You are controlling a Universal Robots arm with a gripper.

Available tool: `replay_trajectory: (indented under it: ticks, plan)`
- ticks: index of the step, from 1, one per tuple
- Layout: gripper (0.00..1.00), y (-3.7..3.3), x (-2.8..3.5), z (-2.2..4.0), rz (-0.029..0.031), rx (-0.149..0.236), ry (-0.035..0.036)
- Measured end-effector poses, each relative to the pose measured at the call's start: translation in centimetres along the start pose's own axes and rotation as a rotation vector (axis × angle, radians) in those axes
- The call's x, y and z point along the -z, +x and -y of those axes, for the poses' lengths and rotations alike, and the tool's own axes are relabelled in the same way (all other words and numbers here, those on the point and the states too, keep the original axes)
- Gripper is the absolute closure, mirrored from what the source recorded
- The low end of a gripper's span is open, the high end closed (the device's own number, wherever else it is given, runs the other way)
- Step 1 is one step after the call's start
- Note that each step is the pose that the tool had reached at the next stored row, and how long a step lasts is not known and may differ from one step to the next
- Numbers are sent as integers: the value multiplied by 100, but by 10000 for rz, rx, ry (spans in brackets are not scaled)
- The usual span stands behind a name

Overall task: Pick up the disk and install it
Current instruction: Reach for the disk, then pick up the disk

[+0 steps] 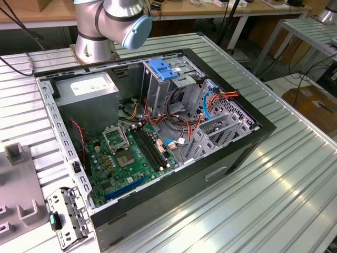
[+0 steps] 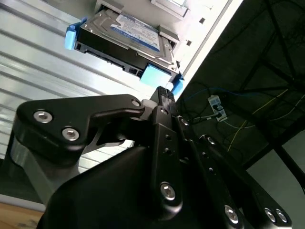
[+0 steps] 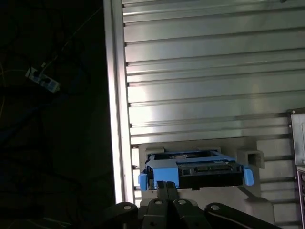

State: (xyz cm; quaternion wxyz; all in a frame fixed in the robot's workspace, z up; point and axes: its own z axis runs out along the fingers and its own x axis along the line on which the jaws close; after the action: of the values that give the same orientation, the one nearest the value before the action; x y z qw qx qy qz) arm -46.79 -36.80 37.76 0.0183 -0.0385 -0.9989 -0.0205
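The pick-up step is in hand. The gripper (image 2: pixel 163 91) is hanging at the near end of the disk (image 2: pixel 128 36), its fingers lying pressed together with nothing between them. The tips are pointing at the blue tab (image 2: pixel 155 75) on that end. Whether they are touching the tab or stopping just short of it is hard to say from both wrist views.

As I judge it, the grasp is calling for the fingers to part and then close squarely on the disk (the blue side rails are offering the plainest flat faces), with the wrist staying level so that nothing is tipping.

The disk (image 3: pixel 205 174) is standing on edge in a grey holder (image 3: pixel 250 155) on the ribbed metal table (image 3: pixel 200 86), close beside the table's edge (image 3: pixel 114 119). Past that edge the floor is dropping away, with a power strip (image 3: pixel 43 78) lying below, so a slip to that side is the risk. Beyond the holder the ribbed surface is stretching on, giving room to lift up and away.

Farther off, in the exterior view, the computer case (image 1: pixel 221 166) is lying open. Its drive cage (image 1: pixel 158 92) is carrying a blue latch (image 1: pixel 160 69) near the arm (image 1: pixel 105 21). Cables (image 1: pixel 179 113) are crowding just beside the cage, so room there is looking tight.
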Motion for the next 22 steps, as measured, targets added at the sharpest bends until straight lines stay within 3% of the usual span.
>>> replay_trajectory:
  ticks: [17, 21, 22]
  plan:
    - [89, -1, -25, 1, 1, 1, -1]
    - [89, 0, -26, 1, -13, 361, -1]
    - [89, -1, -26, 1, -26, 668, 4]
